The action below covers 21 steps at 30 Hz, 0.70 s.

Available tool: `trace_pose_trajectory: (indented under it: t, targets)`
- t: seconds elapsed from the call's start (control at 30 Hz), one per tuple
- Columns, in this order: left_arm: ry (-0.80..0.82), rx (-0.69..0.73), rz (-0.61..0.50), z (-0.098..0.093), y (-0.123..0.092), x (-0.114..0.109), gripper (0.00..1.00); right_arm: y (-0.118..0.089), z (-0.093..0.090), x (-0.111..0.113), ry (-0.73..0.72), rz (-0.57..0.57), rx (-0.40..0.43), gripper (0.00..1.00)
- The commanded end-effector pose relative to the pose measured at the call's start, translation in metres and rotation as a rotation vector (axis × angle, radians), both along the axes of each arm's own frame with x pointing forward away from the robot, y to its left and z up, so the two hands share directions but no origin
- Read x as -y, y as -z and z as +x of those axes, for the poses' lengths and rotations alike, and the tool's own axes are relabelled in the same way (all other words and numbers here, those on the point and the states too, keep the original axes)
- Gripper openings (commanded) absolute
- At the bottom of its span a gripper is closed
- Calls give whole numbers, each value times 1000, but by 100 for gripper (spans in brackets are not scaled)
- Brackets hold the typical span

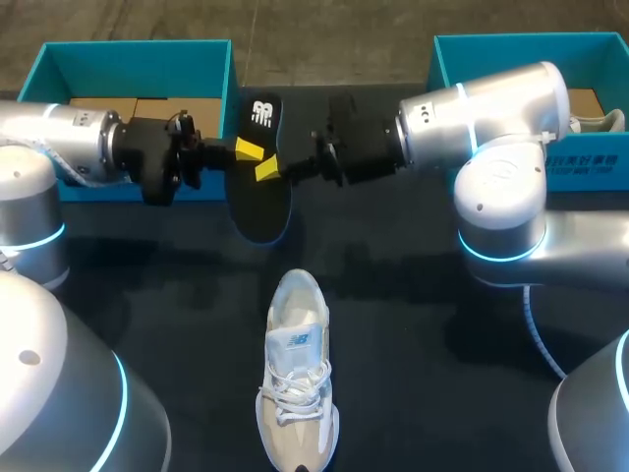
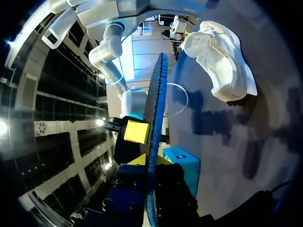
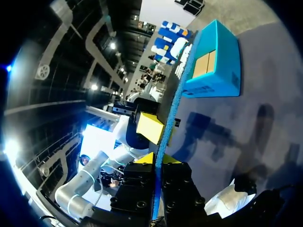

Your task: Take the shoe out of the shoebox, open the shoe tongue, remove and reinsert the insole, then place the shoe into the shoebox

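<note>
Both arms are meeting over the middle of the table (image 1: 413, 344), and each is holding the same black insole (image 1: 260, 187) clear of the surface. The left gripper (image 2: 150, 163) is clamping the insole between its two yellow-tipped fingers. The left wrist view is showing the insole edge-on, its blue rim running straight out between them. The right gripper (image 3: 157, 161) is gripping the insole in the same manner from the opposite side, one finger on each face. The two sets of yellow tips are sitting just beside one another on the insole's middle section. In the head view the insole's dark upper face is showing toward the camera. The end with a white mark on it is lying nearer the left shoebox (image 1: 138, 54). The shoe (image 1: 295, 379), a pale lace-up trainer, is standing upright on its sole on the table, nearer the robot than the insole and apart from both grippers and both boxes. Its laces are lying toward its near end. The left shoebox is sitting open at the back of the table, and the right shoebox (image 1: 511, 44) is sitting open at the back right, behind the right arm.
</note>
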<state>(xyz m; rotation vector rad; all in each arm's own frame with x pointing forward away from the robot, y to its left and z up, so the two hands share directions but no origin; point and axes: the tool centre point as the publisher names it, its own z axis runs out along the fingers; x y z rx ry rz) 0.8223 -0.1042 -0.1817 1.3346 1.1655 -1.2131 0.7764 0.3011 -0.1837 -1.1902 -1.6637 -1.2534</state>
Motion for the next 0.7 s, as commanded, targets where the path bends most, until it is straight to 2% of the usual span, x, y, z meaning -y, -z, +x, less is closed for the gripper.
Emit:
trace_pose_trajectory:
  t: [0.03,0.3,0.5,0.6,0.7]
  targets:
    - [14,-7,10,-1,-1,-3,100,1,-2,1,16,10,10,0]
    - [16,-67,69,-5,1,-31,100,3,-5,10,46,11,33,0]
    - [-26,-180,202,-10,8,-60,100,6,-10,14,54,3,51,0]
    - [23,-247,291,-16,15,-75,100,10,-13,17,66,-1,42,0]
    - [23,-247,291,-16,15,-75,100,11,-14,18,69,-8,31,0]
